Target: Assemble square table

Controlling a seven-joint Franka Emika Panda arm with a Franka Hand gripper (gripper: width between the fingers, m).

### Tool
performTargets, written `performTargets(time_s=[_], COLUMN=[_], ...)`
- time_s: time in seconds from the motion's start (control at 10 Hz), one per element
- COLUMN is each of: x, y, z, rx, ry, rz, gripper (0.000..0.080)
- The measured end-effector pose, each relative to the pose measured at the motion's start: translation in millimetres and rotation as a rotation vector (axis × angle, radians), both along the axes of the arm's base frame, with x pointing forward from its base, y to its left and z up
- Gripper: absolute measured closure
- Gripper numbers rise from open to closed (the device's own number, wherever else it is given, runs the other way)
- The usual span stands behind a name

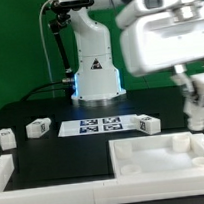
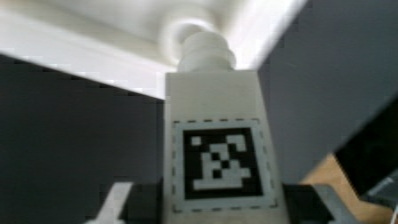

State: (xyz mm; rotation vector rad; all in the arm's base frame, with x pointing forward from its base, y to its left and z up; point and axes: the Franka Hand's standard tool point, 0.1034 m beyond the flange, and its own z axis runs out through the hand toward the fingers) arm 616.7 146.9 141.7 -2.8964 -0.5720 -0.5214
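Note:
The square table's white panel (image 1: pixel 146 167) lies flat at the front on the exterior view's right. My gripper (image 1: pixel 199 104) hangs above its far right corner, shut on a short white tagged leg (image 1: pixel 199 119) held upright. In the wrist view the gripper (image 2: pixel 222 208) clamps that leg (image 2: pixel 217 120) with its tag facing the camera. The leg's rounded tip points at the panel (image 2: pixel 98 45) beyond it; they do not touch. Three more tagged legs lie on the black table: one (image 1: pixel 37 126) and another (image 1: pixel 6 138) on the left, and one (image 1: pixel 144 124) just behind the panel.
The marker board (image 1: pixel 100 123) lies flat in front of the robot base (image 1: pixel 95 75). A plain white bar (image 1: pixel 4 175) stands at the front left edge. The arm's large white housing (image 1: pixel 164 29) fills the upper right.

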Motion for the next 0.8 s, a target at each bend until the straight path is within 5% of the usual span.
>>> performTargets(time_s=[0.3, 0.5, 0.7, 0.8], x=[2.2, -0.7, -10.7, -11.2], y=[-15.7, -72.4, -71.2, -71.7], z=[-2.3, -3.2, -10.2, -11.1], rx=[-0.019, -0.074, -0.004, -0.003], ry=[-0.036, -0.201, -0.202, -0.199], rz=[0.019, 0.053, 0.028, 0.028], gripper=[0.0508, 0.0508, 0.0508, 0.0508])
